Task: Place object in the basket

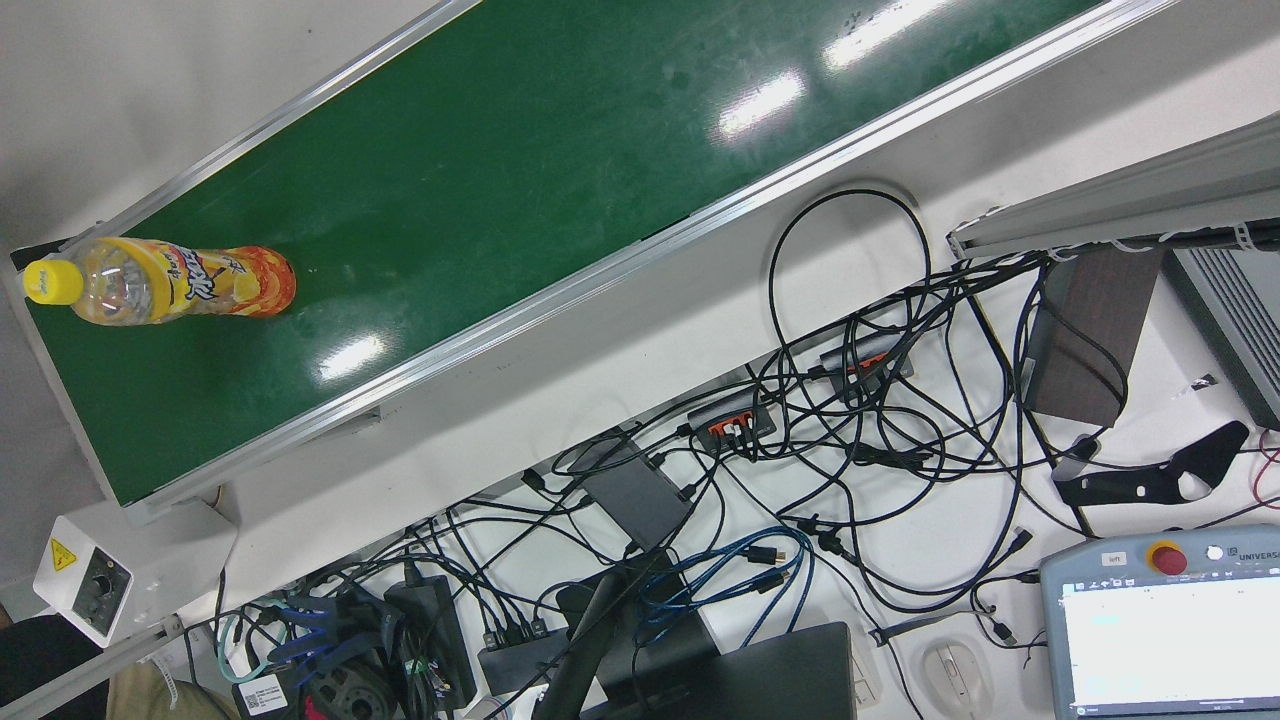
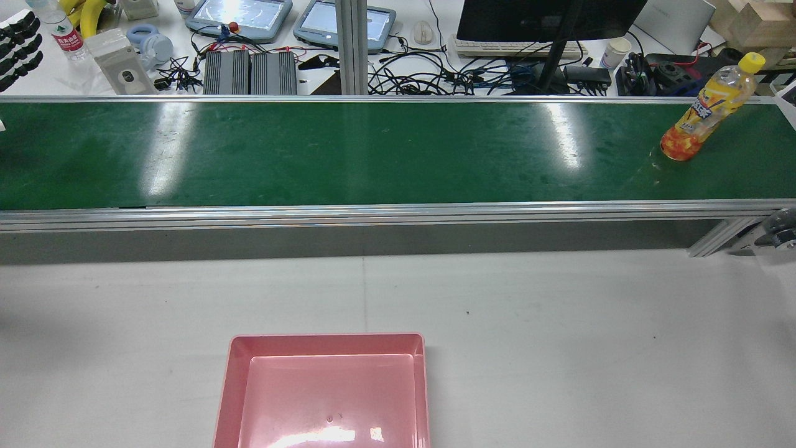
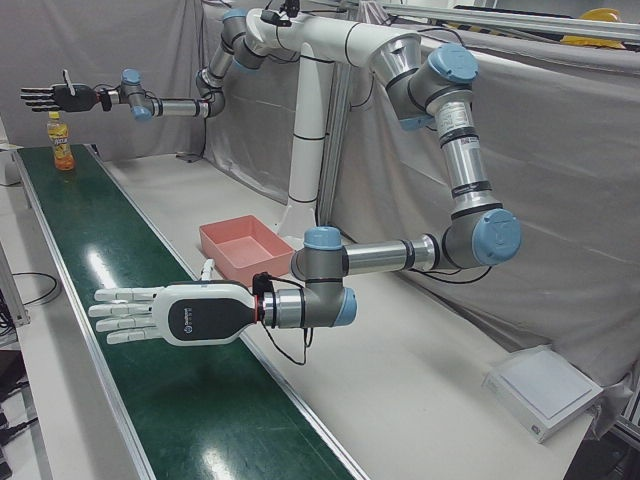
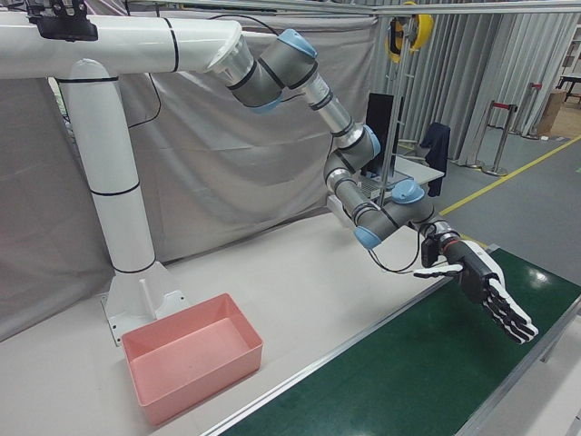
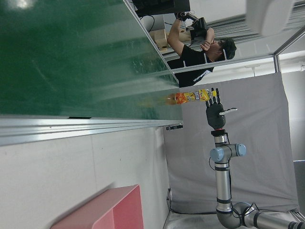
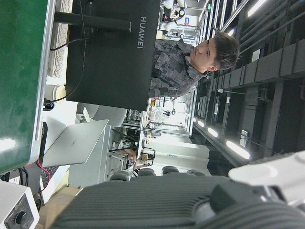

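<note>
Green, glossy conveyor belt [image 2: 373, 152] carries an upright clear plastic bottle of orange drink with a yellow cap [image 2: 706, 118] near its end — the black right hand [image 3: 50, 97] hovers just beyond the bottle, fingers spread, empty. White left hand [image 3: 165, 314] open too, well apart. Pink plastic rectangular basket [image 2: 323, 392] sits empty on the white table.

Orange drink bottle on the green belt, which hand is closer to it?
Right. The right hand hovers open just beyond the bottle at the far end of the belt; the left hand is open over the belt, far along it.
</note>
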`<state>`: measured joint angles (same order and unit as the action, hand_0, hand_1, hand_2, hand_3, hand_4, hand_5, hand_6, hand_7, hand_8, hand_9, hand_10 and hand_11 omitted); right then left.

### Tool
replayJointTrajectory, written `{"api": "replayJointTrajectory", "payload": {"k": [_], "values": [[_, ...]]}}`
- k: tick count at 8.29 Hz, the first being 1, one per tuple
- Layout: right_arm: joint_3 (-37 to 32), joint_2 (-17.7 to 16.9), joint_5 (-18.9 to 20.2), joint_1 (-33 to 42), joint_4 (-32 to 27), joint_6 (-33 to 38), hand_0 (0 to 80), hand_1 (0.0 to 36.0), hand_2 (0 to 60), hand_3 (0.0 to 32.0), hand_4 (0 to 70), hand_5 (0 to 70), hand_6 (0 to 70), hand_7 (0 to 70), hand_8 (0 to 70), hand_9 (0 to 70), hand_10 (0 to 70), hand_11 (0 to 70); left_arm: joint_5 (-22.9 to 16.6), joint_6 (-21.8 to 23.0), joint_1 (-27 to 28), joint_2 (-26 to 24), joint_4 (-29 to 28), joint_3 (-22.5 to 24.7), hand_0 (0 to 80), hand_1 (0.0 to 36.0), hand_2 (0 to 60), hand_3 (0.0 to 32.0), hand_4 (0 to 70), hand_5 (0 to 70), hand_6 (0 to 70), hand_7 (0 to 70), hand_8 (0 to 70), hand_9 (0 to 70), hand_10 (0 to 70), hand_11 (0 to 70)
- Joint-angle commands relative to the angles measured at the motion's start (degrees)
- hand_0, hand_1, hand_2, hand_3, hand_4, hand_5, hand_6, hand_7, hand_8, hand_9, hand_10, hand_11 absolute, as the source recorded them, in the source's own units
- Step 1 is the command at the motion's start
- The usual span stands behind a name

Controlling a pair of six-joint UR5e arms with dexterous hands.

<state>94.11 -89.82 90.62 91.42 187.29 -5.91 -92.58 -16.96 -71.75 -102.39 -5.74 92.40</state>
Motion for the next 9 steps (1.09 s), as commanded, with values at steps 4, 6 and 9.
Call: {"api": "replayJointTrajectory", "payload": {"k": [4,6,9], "values": [[-0.33,0.00,0.00,-0.01,-0.09,-0.07,0.0,0.0,0.0,0.0,0.0,0.0,0.0,0.0,0.0,0.0,0.0,0.0,-0.14,0.00,-0.15,-0.18,-0.41,0.24,64.2,8.0,0.0,0.0,6.5,0.9,0.0,0.0,0.0,0.0,0.0,0.0],[-0.33,0.00,0.00,-0.01,-0.09,-0.07,0.0,0.0,0.0,0.0,0.0,0.0,0.0,0.0,0.0,0.0,0.0,0.0,-0.23,0.00,-0.23,-0.18,-0.41,0.32,65.3,8.2,0.0,0.0,6.5,0.5,0.0,0.0,0.0,0.0,0.0,0.0],[-0.24,0.00,0.00,-0.01,-0.09,-0.07,0.0,0.0,0.0,0.0,0.0,0.0,0.0,0.0,0.0,0.0,0.0,0.0,-0.23,0.00,-0.23,0.09,-0.06,1.64,66.2,8.4,0.0,0.0,7.0,0.9,0.0,0.0,0.0,0.0,0.0,0.0]]}}
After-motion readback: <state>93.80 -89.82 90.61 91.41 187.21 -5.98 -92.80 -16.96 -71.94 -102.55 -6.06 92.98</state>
